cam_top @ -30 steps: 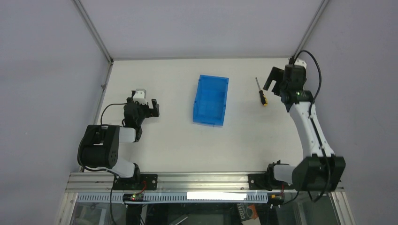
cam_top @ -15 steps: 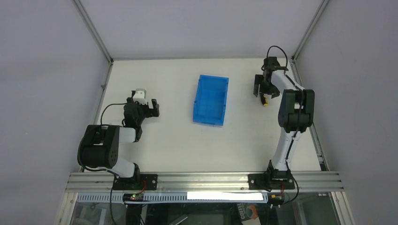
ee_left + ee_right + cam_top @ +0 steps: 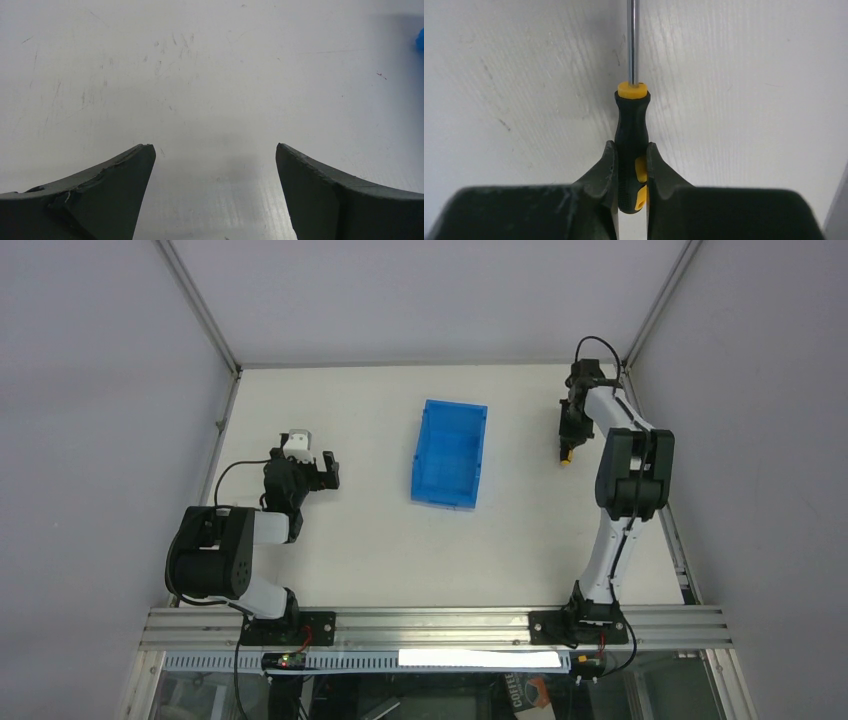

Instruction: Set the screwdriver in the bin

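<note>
Right gripper [image 3: 630,150] is clamped tight on the screwdriver [image 3: 631,115], pinching its black-and-yellow handle, silver shaft pointing straight out ahead. All this sits to the right of the blue bin [image 3: 450,452], well apart from it. Left of the bin, the left gripper [image 3: 215,147] stands spread wide, holding nothing, above the white table [image 3: 380,540].

One screwdriver [image 3: 631,135], one blue bin [image 3: 449,452], two robot arms [image 3: 215,560] [image 3: 630,470], one table [image 3: 380,530].

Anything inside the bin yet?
Inside the bin only its bare blue floor shows from above. The screwdriver is outside it, pinched in the right gripper. Its walls may hide a sliver of floor.
</note>
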Tool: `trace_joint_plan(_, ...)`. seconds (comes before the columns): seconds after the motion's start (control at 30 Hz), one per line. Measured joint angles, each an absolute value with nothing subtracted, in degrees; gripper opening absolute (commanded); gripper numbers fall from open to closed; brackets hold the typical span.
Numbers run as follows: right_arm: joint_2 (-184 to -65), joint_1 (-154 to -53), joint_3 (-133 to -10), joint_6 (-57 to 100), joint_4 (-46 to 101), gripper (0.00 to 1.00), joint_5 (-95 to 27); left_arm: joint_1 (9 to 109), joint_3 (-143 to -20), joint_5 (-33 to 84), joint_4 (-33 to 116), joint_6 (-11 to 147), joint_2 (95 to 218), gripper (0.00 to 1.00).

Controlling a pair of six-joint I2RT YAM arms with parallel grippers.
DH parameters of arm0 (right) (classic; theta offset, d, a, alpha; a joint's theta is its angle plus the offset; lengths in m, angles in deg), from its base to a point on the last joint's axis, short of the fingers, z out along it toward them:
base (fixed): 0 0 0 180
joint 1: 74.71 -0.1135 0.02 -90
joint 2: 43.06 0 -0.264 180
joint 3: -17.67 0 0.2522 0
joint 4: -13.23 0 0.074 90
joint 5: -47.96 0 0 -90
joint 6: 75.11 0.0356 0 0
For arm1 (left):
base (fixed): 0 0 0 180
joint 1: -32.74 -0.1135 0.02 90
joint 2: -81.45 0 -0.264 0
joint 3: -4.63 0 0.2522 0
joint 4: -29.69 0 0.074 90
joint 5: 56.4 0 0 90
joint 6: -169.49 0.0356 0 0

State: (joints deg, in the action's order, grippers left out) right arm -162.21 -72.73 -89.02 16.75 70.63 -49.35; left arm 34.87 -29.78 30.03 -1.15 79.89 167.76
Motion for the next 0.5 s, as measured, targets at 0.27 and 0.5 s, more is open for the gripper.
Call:
trace_joint_plan(0.27, -150.1, -72.7, -90.3, 20.3, 78.4, 0.00, -48.6, 34.9, -29.8, 30.0, -1.2, 79.9, 167.8, 0.99)
trace_joint_plan(0.5, -139.4, -74.5, -91.2, 26.5, 81.7, 0.00, -37.6, 34.9, -29.8, 30.0, -1.2, 79.9, 167.8, 0.99)
